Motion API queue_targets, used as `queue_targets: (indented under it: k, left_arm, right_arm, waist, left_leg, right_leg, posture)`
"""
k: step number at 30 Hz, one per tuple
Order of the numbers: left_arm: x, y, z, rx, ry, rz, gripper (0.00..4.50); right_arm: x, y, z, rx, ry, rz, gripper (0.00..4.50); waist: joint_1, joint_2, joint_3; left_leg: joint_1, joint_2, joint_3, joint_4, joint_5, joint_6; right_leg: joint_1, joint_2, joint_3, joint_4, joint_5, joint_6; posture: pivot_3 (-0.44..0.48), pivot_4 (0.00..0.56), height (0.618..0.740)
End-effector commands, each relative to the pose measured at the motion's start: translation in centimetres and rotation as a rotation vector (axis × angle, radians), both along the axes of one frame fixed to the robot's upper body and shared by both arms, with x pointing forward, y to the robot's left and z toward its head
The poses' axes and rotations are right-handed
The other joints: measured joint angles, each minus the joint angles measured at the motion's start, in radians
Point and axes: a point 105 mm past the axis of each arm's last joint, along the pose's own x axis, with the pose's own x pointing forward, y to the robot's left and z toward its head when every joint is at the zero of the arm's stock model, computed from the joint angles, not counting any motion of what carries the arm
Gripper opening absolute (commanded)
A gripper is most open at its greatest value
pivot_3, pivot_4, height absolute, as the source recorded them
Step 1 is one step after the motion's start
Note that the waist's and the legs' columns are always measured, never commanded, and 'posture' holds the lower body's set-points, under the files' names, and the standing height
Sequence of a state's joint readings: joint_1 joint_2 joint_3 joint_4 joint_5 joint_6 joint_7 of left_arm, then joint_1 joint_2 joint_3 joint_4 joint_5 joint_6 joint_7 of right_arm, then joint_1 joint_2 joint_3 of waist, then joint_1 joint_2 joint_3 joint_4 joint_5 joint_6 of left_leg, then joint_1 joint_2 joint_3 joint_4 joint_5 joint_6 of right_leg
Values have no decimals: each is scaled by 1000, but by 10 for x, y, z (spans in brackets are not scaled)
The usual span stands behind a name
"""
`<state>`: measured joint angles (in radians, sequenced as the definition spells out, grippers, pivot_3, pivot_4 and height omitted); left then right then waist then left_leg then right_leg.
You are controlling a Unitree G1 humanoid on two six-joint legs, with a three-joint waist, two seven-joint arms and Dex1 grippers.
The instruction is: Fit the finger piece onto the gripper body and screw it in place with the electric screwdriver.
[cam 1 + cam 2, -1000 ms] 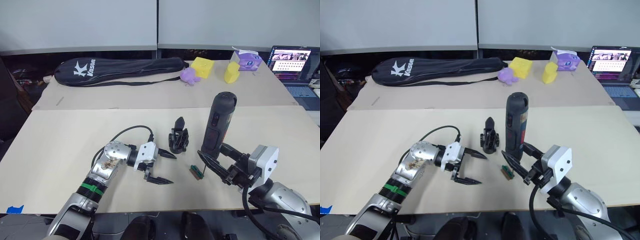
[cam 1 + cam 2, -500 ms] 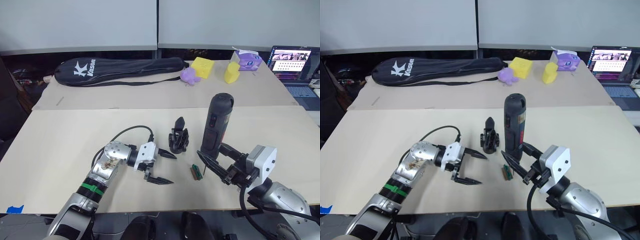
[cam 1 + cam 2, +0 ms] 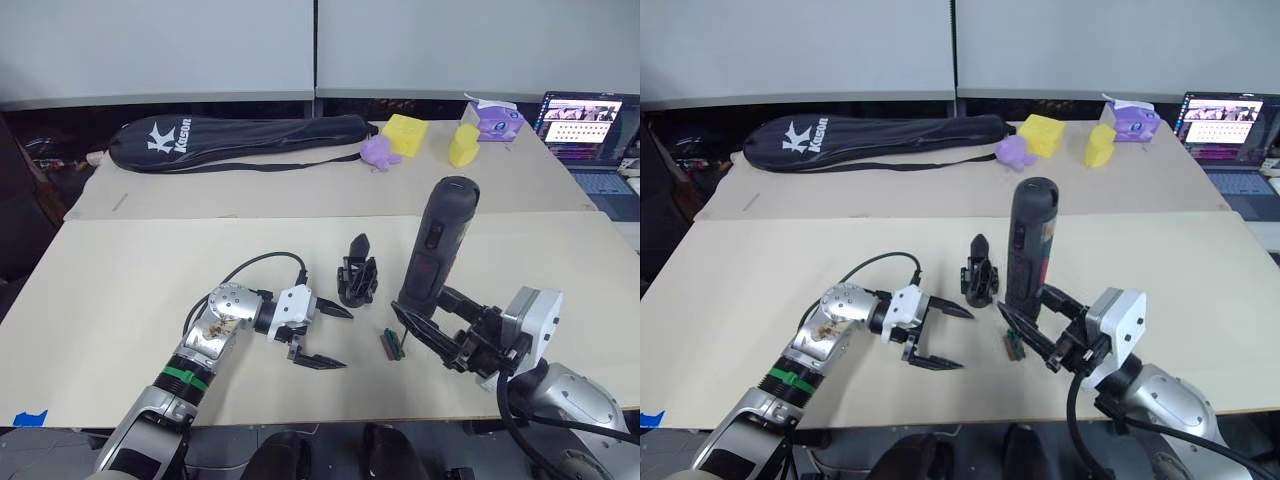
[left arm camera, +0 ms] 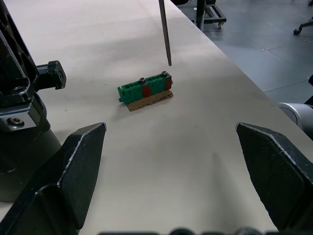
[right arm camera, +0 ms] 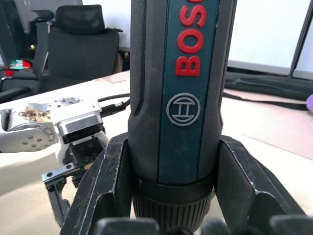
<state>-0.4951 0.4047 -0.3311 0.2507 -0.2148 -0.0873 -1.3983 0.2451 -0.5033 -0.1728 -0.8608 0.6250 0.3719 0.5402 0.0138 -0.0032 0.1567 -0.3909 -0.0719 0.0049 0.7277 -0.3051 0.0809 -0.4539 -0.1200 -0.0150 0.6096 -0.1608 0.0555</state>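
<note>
My right gripper (image 3: 432, 312) is shut on the electric screwdriver (image 3: 437, 245), a thick dark cylinder with red lettering (image 5: 195, 36), and holds it upright. Its thin bit (image 4: 165, 32) points down just above a small green-and-brown piece (image 3: 391, 343). The gripper body (image 3: 357, 275), a black block with one pointed finger sticking up, stands on the table left of the screwdriver. My left gripper (image 3: 347, 339) is held open just above the table in front of the gripper body, nothing between its fingers. The finger piece is on the gripper body.
On the far table lie a long black racket bag (image 3: 240, 132), yellow foam blocks (image 3: 404, 133), a purple toy (image 3: 379, 152) and a purple box (image 3: 492, 118). A laptop (image 3: 585, 125) stands at the far right. The near table's front edge runs close below both grippers.
The screwdriver's top has tipped slightly to the right and my right wrist has shifted a little right. The left gripper and the gripper body have not moved.
</note>
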Motion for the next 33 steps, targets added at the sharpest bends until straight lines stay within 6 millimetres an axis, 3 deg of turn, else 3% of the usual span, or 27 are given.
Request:
queue_targets:
  k: [1, 33]
  left_arm:
    - [-2, -3, 4, -19, -19, -16, 4500]
    - [-5, -6, -3, -20, 49, 4, 4500]
  right_arm:
    - [-5, 4, 13, -8, -82, 14, 1920]
    - [-1, 5, 13, -17, -104, 2, 1920]
  waist:
    - [0, 0, 0]
    - [-1, 0, 0]
  left_leg:
    - [0, 0, 0, 0, 0, 0]
    - [0, 0, 0, 0, 0, 0]
  right_leg:
    - [0, 0, 0, 0, 0, 0]
    - [0, 0, 0, 0, 0, 0]
  posture:
    - [0, 150, 723]
    - [0, 150, 723]
